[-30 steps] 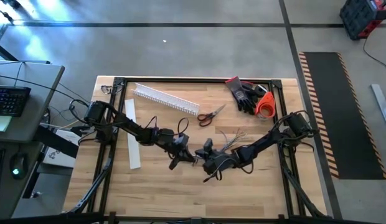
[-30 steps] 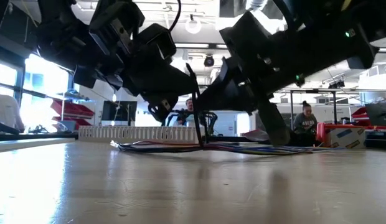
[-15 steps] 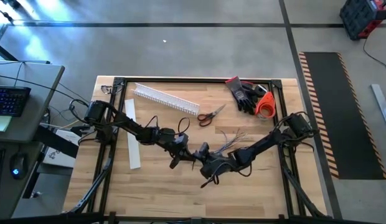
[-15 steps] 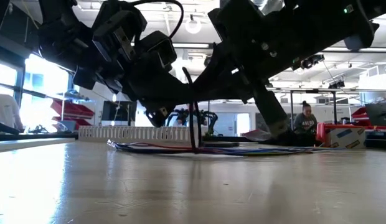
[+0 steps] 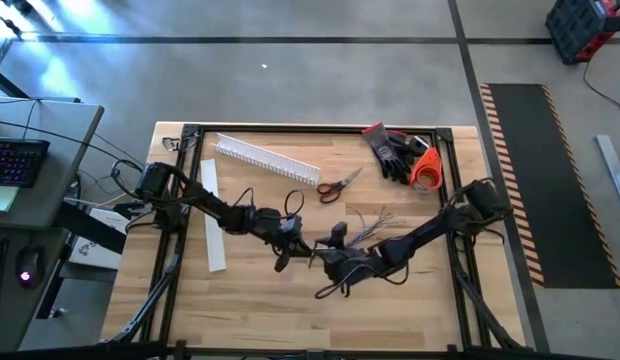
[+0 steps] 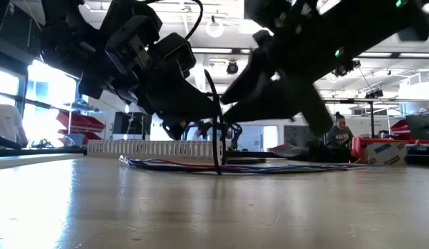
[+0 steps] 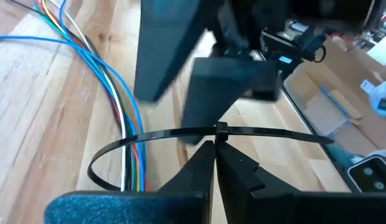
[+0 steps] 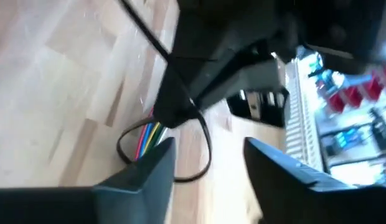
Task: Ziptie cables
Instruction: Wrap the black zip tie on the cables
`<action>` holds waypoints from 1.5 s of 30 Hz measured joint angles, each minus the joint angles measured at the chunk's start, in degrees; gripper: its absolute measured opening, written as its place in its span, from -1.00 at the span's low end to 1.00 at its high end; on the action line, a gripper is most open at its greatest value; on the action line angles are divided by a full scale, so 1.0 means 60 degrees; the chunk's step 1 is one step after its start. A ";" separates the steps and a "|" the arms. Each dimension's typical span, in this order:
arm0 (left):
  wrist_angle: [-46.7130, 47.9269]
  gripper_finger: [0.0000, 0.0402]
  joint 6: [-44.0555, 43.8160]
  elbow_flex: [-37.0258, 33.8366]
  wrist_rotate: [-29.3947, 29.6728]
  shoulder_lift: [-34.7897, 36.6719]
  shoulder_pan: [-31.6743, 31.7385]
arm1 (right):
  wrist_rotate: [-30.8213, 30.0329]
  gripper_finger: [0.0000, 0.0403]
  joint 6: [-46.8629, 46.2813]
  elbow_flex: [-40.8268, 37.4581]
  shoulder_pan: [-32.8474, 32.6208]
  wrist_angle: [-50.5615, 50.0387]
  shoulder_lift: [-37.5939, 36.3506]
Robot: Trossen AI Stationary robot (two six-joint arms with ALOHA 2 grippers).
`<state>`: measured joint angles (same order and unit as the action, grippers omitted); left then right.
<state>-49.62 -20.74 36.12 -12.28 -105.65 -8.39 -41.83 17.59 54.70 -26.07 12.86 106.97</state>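
The cables (image 7: 121,93), thin coloured and dark wires, lie along the table (image 5: 375,222). A black zip tie (image 7: 118,149) loops around them and stands upright in the low view (image 6: 216,131). Its tail (image 7: 292,134) sticks out free to one side. My left gripper (image 7: 215,146) is shut on the tie near mid-table (image 5: 302,250). My right gripper (image 8: 210,146) is open right beside the loop (image 5: 325,262). Its fingers are spread apart and touch nothing. My left gripper pinches the zip tie at its small head (image 7: 219,129), where the strap crosses itself, between the tips of its two fingers. The fingers come from the table's left, slanting down. The loop stands upright around the cables, with its bottom (image 6: 218,170) at the table.
A white slotted duct (image 5: 265,158) and a flat white strip (image 5: 212,215) lie at the far left. Scissors (image 5: 337,186), black gloves (image 5: 390,150) and an orange object (image 5: 425,170) lie at the far right. People (image 6: 337,135) show in the room beyond the table.
My right gripper has gone a little toward the table's near edge, beside the zip tie, and has opened. My left gripper has stayed shut on the tie's head, and the loop still stands around the cables.
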 joint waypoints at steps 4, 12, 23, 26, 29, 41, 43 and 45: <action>-0.0018 -1.00 0.0291 0.0000 0.0245 0.0000 -0.0158 | -0.0124 0.16 -0.1656 0.0000 -0.0314 -0.1031 -0.0887; -0.1249 -1.00 0.1704 -0.0010 0.1073 -0.0192 -0.0553 | 0.0003 0.23 -0.5251 0.0004 -0.0927 -0.3683 -0.2704; -0.3001 -1.00 0.1981 0.0474 0.1304 -0.1674 -0.0232 | 0.0211 0.23 -0.8131 0.0004 -0.1059 -0.4812 -0.2427; -0.2966 -1.00 0.1980 0.0939 0.1151 -0.2313 -0.0130 | 0.0576 0.23 -0.8752 0.0004 -0.1059 -0.4855 -0.2070; -0.2974 -1.00 0.1980 0.1300 0.1100 -0.2730 -0.0140 | 0.0823 0.23 -0.9493 0.0004 -0.1033 -0.4826 -0.1681; -0.2926 -1.00 0.2257 0.1373 0.1673 -0.2900 -0.0254 | 0.1964 0.23 -1.3460 -0.0001 -0.0688 -0.4115 -0.0767; -0.2922 -1.00 0.2296 0.1373 0.1687 -0.2900 -0.0254 | 0.2070 0.23 -1.3646 -0.0004 -0.0608 -0.3964 -0.0746; -0.2920 -1.00 0.2362 0.1373 0.1692 -0.2900 -0.0283 | 0.2156 0.23 -1.3603 -0.0004 -0.0596 -0.3763 -0.0746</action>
<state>-67.14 -6.57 44.36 -2.13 -123.04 -10.08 -28.89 -64.03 54.68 -29.65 -9.72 102.50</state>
